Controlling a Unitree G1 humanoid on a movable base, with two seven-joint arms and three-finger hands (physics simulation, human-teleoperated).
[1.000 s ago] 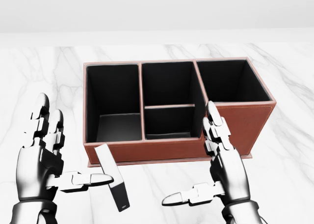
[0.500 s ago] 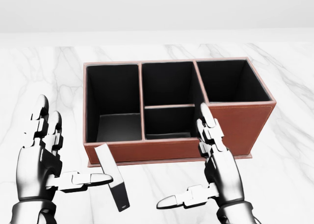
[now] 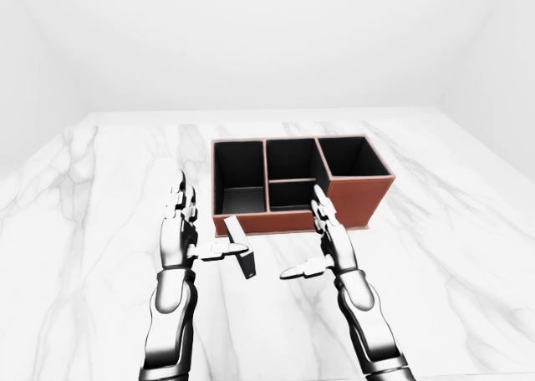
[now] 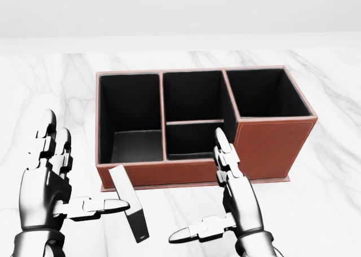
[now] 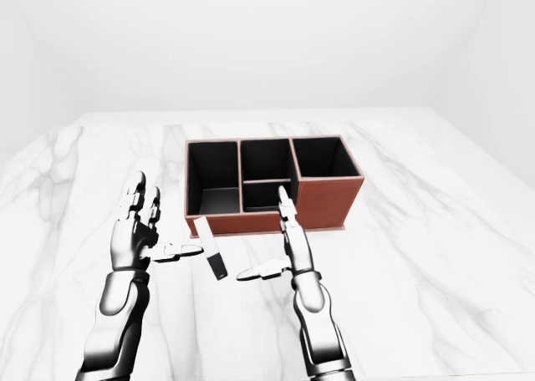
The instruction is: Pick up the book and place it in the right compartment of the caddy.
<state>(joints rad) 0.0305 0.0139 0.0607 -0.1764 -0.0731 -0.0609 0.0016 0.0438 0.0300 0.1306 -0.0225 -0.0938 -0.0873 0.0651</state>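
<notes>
Fingers of the left hand stand spread and point up at the head view's lower left, with the thumb stretched sideways toward the view's right. That thumb's tip reaches the book, a slim dark slab with a pale cover that stands tilted on the marble counter, its upper end leaning toward the caddy; whether the thumb truly touches it I cannot tell. No finger closes round the book.

Just above the book in the head view sits the caddy, a red-brown box with black lining resting on the counter. It has a tall left compartment, a middle section split into two smaller cells, and a right compartment, and nothing shows in any of them. The book lies outside the caddy, just beside its near wall below the left compartment.

Right of the book, the right hand is also spread wide, its fingers aimed up over the caddy's near wall under the middle section, its thumb pointing left toward the book but apart from it.
</notes>
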